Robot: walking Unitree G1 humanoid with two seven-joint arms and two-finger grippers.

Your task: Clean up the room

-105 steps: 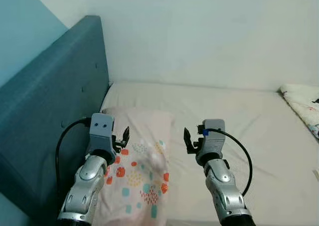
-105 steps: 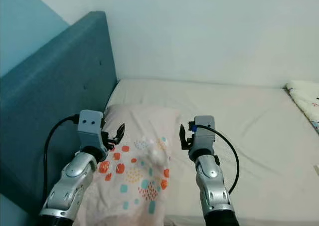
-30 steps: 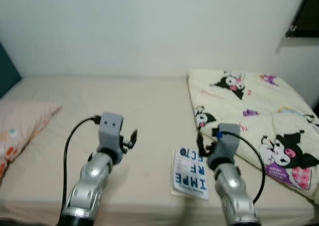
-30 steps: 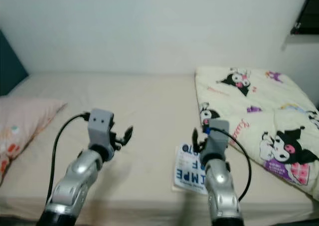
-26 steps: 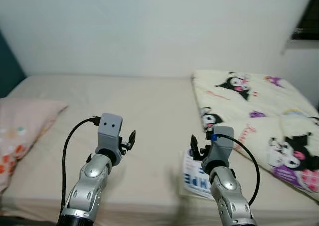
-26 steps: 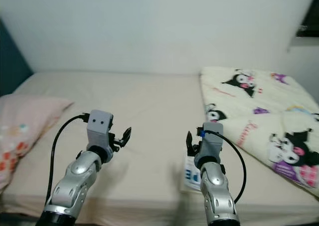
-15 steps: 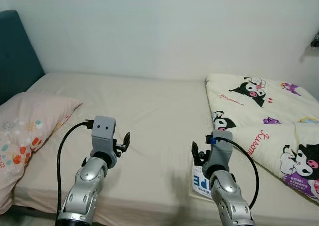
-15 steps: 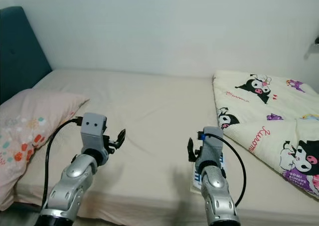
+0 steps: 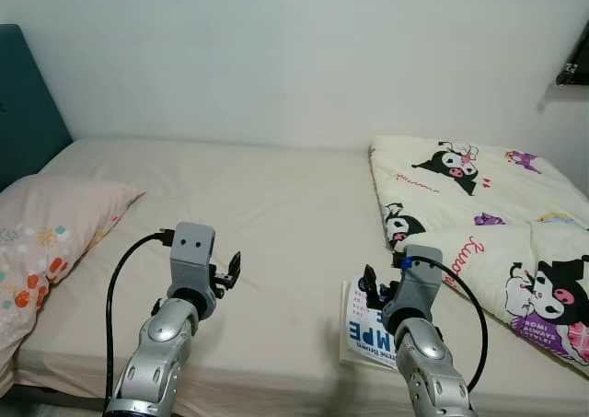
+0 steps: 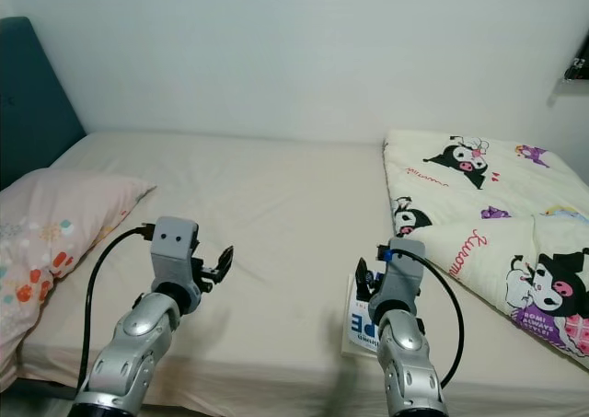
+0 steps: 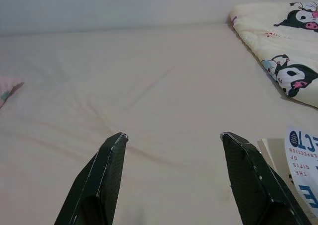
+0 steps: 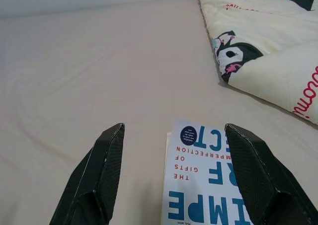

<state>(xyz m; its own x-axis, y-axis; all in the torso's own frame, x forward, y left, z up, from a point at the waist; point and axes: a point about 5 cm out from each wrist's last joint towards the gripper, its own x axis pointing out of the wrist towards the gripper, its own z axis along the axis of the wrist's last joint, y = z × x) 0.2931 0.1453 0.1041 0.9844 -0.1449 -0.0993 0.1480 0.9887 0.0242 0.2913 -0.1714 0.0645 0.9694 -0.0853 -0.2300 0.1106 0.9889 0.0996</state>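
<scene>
— Start at the left. Why is that pale pink pillow with the coloured spots (image 9: 41,237) lying up there?

— It sits at the head of the beige-sheeted bed (image 9: 248,196), just by the dark teal padded headboard (image 9: 26,104), where a pillow belongs. I'd say it needs no tidying.

— And the left pincer (image 9: 228,272)?

— Held out low over bare sheet, its two black fingers (image 11: 102,178) spread apart with nothing between them. It looks merely ready, not aimed at anything.

— The right one?

— The right pincer (image 9: 368,286) hovers directly over the white paperback book with blue lettering (image 12: 208,190), fingers wide and empty. The book lies flat near the bed's front edge, just beside the cream cartoon-print quilt (image 9: 479,214) bunched on the right half of the mattress. My guess is the book is the stray item to clear, and the pincer is open above it to come down on the cover.

— What's different from half a second ago?

— The whole view has swung slightly rightward, so that is the head turning: less pillow and headboard, more quilt. The book stays where it lay, and both pincers are as open as before. A few seconds back the robot was facing the pillow and headboard corner instead.
</scene>
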